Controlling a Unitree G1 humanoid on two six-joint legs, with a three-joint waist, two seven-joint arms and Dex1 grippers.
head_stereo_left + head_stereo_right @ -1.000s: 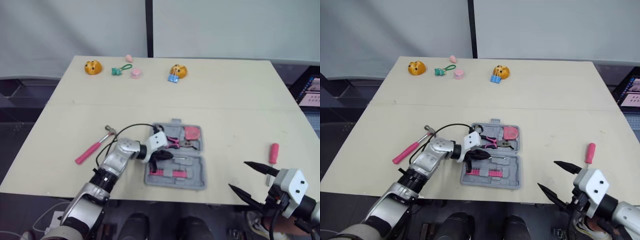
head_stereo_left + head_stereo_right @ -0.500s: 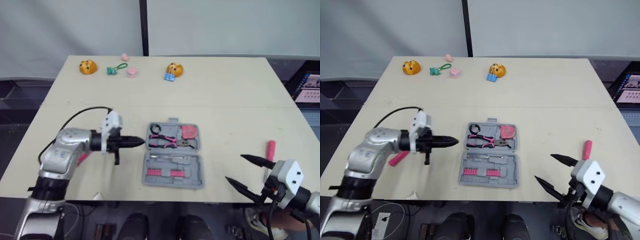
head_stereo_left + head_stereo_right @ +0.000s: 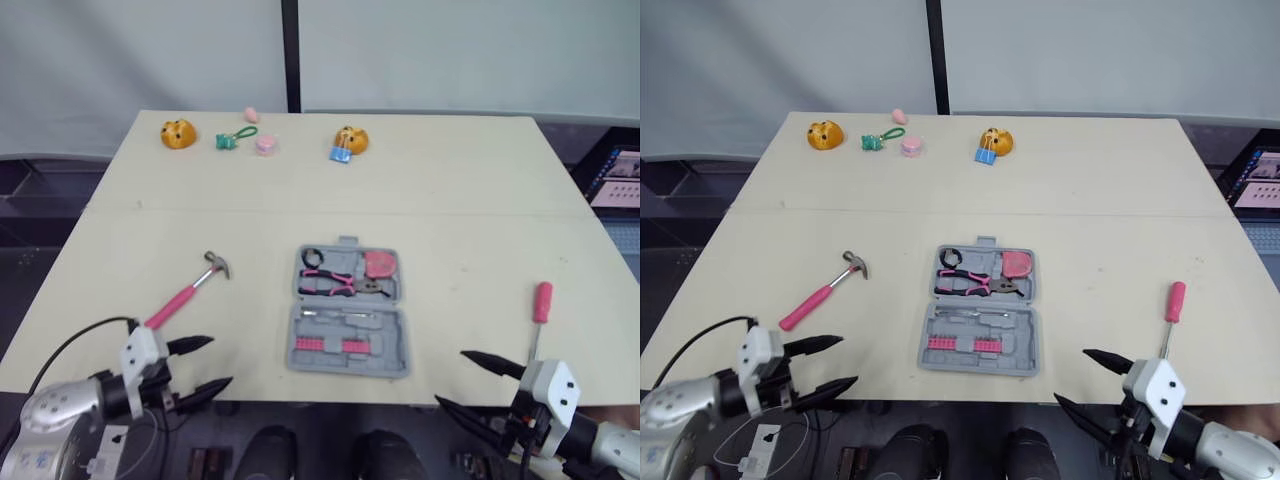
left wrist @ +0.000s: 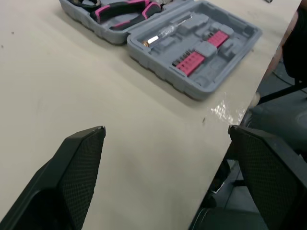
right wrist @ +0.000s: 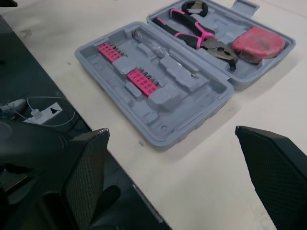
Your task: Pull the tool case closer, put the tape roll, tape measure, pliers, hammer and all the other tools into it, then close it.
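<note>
Grey plastic tool case [image 3: 348, 312] lies open and flat near the front edge of the pale beige surface [image 3: 450, 200], between the two pincers and apart from both, with pink-handled pliers [image 3: 335, 284] and a pink tape measure [image 3: 379, 264] inside. The left pincer [image 3: 220, 361] hangs at the front edge, fingers spread and empty, near the pink-handled hammer [image 3: 185, 295] on the case's left. The right pincer [image 3: 450, 376], likewise released and empty, sits at the front edge near the pink-handled screwdriver [image 3: 540, 305].

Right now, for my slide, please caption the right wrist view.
Open right pincer facing the open grey tool case, which holds pliers, tape measure and pink bits.
</note>
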